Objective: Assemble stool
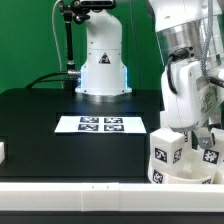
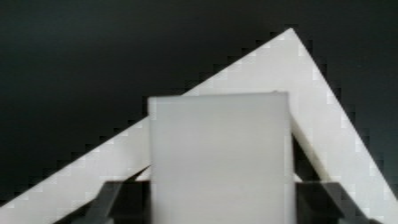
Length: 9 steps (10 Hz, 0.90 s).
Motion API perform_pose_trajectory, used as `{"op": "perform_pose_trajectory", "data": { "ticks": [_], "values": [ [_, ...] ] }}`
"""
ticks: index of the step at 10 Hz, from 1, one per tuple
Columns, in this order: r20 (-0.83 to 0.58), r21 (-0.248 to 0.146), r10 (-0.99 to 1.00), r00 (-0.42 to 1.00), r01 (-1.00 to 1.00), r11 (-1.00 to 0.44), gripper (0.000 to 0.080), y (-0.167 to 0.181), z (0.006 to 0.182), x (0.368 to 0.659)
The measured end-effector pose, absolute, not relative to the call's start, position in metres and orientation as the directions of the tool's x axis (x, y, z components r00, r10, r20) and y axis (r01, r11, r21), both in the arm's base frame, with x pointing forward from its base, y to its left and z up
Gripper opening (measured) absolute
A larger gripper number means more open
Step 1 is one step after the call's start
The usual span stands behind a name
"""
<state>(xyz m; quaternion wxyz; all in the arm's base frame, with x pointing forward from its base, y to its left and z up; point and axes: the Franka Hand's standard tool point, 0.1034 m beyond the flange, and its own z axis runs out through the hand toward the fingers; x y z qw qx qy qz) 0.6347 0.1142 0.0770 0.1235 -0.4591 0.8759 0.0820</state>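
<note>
Item: stool leg (image 2: 217, 150), white rectangular block. Held between the two fingers (image 2: 118, 200) of the tool (image 1: 193, 128), which is closed on its sides.

Position: near corner of the black counter (image 1: 60, 105), at the exterior view's right, directly over the round seat (image 1: 180, 172), among other tagged legs (image 1: 165, 148).

Orientation: long axis upright, in line with the fingers.

Surroundings: white border rails (image 2: 294, 70) meet at a corner beneath; marker board (image 1: 100, 124) lies mid-counter; green backdrop (image 1: 30, 40), a white robot base (image 1: 103, 62) behind.
</note>
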Motion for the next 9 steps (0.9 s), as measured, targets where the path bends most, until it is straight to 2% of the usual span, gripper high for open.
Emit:
{"op": "perform_pose_trajectory", "data": {
  "ticks": [1,2,3,4,6,7,9],
  "values": [
    [-0.295,0.025,-0.793,-0.533,-0.834,0.552,0.034,0.114,0.077,0.635],
    [-0.295,0.023,-0.798,-0.526,-0.839,0.544,0.0416,0.115,0.077,0.635],
    [-0.295,0.022,-0.798,-0.525,-0.839,0.544,0.0589,0.115,0.077,0.635],
    [-0.304,0.015,-0.801,-0.515,-0.843,0.537,0.0631,0.116,0.086,0.637],
    [-0.337,-0.013,-0.795,-0.504,-0.842,0.539,0.0644,0.118,0.121,0.642],
    [-0.344,-0.019,-0.797,-0.497,-0.845,0.535,0.0644,0.119,0.128,0.643],
    [-0.337,-0.013,-0.799,-0.498,-0.846,0.533,0.0649,0.119,0.122,0.641]
  ]
}}
